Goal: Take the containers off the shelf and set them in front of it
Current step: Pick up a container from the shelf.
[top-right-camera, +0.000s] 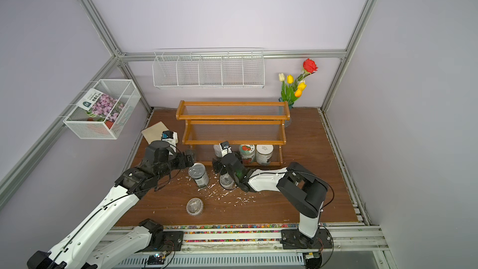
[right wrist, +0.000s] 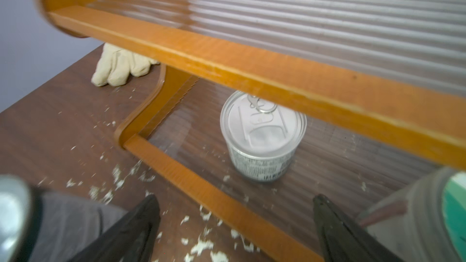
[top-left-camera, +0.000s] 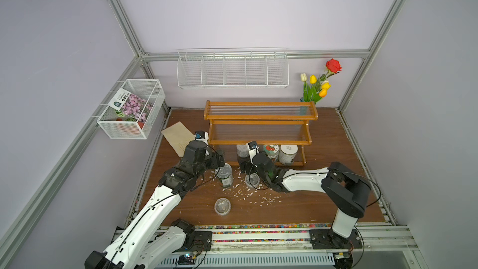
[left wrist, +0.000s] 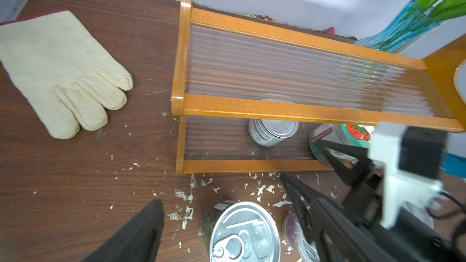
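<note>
On the ribbed clear bottom tier of the orange-brown wooden stepped shelf [top-left-camera: 261, 117]: a squat silver pull-tab tin [right wrist: 262, 134], a red-fruit-labelled round jar [top-left-camera: 271, 151], a white-lidded round jar [top-left-camera: 288, 152]. At the shelf's six o'clock: a green-labelled silver tin [top-left-camera: 224, 175], a clear lidded plastic tub [top-left-camera: 222, 206], a second clear tub [top-left-camera: 253, 181]. Left gripper [left wrist: 220, 188] and right gripper [right wrist: 235, 197] both empty, black jaws spread apart.

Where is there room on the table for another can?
Two bare patches: the wood right of the shelf, out to the table edge, and the front strip right of the clear tub. Crowded: before the shelf's bottom step stand a tin and another tub amid white flakes, with the left arm and right arm above. The glove takes the left side.
</note>
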Available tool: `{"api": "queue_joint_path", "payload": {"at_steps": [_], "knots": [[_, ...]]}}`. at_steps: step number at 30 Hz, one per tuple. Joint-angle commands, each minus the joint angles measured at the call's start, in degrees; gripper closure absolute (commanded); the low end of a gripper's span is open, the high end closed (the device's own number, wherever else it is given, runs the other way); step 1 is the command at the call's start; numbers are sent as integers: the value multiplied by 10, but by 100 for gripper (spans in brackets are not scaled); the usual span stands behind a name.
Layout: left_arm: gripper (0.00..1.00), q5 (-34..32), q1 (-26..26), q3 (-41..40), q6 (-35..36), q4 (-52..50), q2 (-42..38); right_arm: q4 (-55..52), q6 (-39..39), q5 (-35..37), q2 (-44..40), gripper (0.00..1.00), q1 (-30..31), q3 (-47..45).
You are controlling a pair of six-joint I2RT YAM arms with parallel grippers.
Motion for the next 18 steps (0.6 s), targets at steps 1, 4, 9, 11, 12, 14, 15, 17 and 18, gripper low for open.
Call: {"api": "queue_joint_path", "payload": {"at_steps": [1, 4, 9, 11, 12, 14, 15, 17, 18], "knots": [[6, 29, 9, -12, 13, 19, -4, 8, 20, 31, 33, 2, -6, 38], [7, 32, 12, -18, 15, 19, -6, 3, 22, 38, 62, 2, -13, 69], [6, 33, 13, -34, 16, 21, -13, 14, 28, 48, 97, 2, -27, 95], [6, 33, 14, -45, 14, 26, -19, 14, 22, 56, 110, 2, -27, 107], [6, 34, 14, -49, 13, 29, -23, 15, 20, 57, 117, 2, -29, 114], [6, 32, 14, -57, 12, 32, -29, 13, 18, 63, 129, 2, -32, 126], [6, 31, 14, -61, 12, 33, -32, 13, 16, 64, 134, 2, -33, 133], [7, 30, 14, -71, 9, 38, -40, 10, 8, 65, 141, 2, -34, 145], [7, 30, 14, -77, 8, 40, -45, 9, 2, 66, 145, 2, -34, 150]]}}
